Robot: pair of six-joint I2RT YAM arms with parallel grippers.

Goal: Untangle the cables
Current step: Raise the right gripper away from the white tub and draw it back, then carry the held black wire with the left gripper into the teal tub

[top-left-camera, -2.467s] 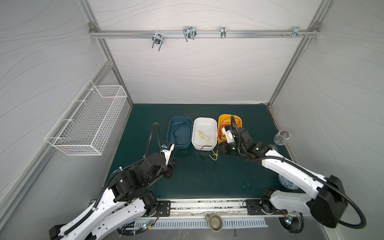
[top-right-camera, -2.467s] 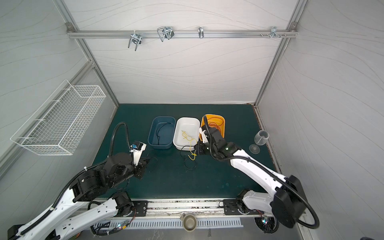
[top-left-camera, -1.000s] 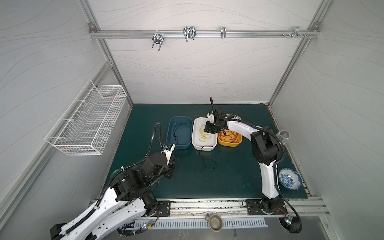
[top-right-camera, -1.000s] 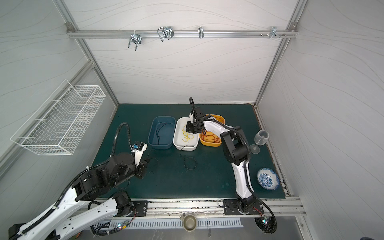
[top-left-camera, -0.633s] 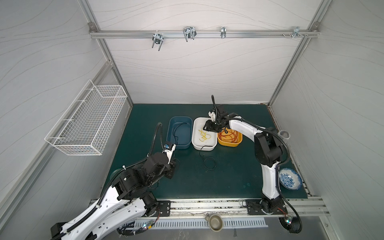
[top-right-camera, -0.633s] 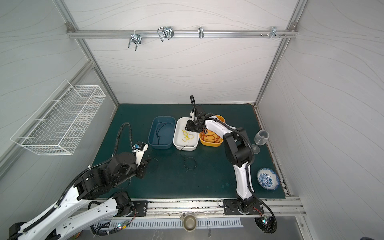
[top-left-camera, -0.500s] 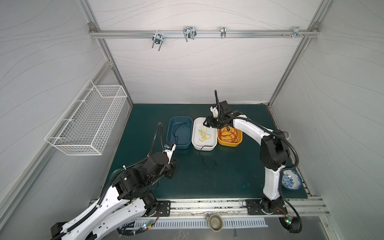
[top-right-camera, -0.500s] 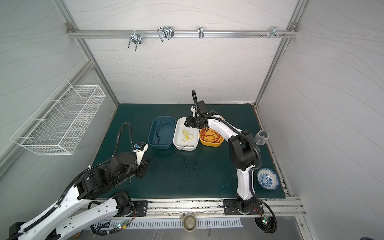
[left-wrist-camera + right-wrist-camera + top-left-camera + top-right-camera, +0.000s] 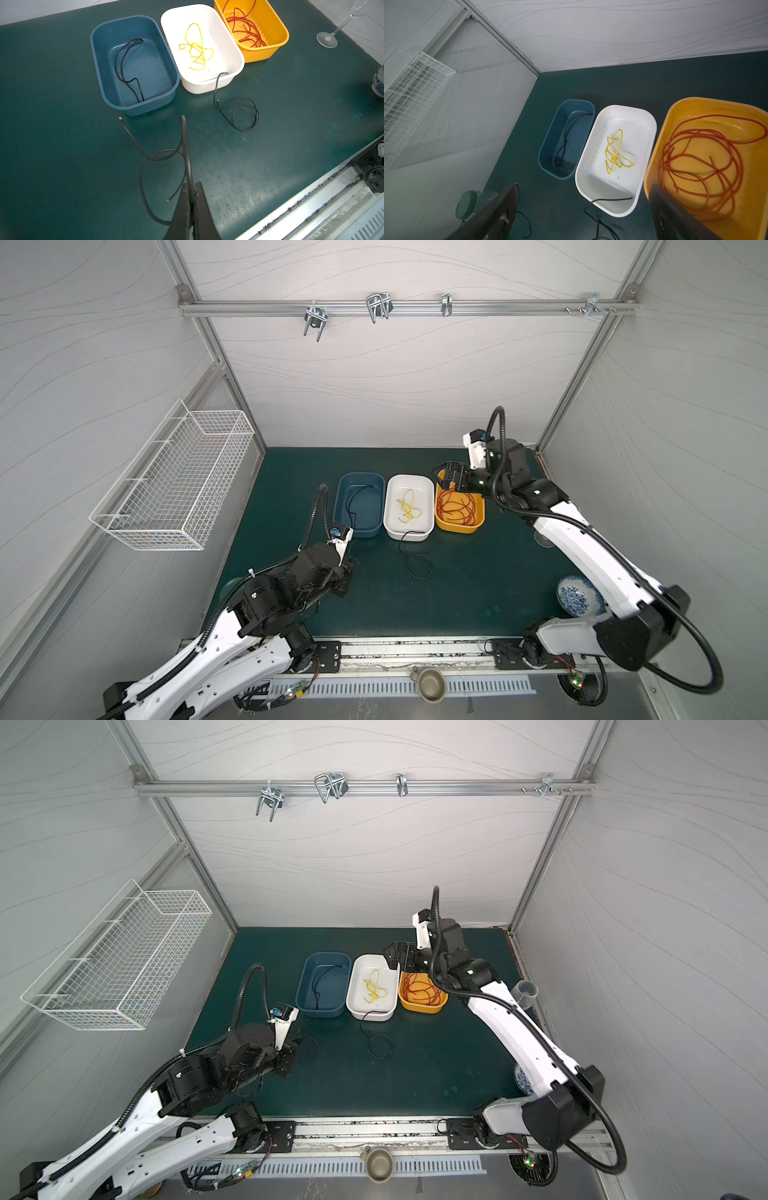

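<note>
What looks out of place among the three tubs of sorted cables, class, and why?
A loose black cable lies coiled on the mat with one end hooked over the rim of the white tub. That tub holds the yellow cable; a second black cable lies in the blue tub, so this one looks strayed.

Below the right gripper (image 9: 445,478), the orange tub (image 9: 708,107) is smooth, glossy moulded plastic. The white tub (image 9: 600,182) and blue tub (image 9: 548,153) beside it look the same. The red cables (image 9: 716,171) and the black cable (image 9: 188,158) in the left gripper (image 9: 193,186) have smooth, rubbery-looking sheaths. The mat (image 9: 62,124) under both grippers is matt, scuffed pale beside the left gripper.
</note>
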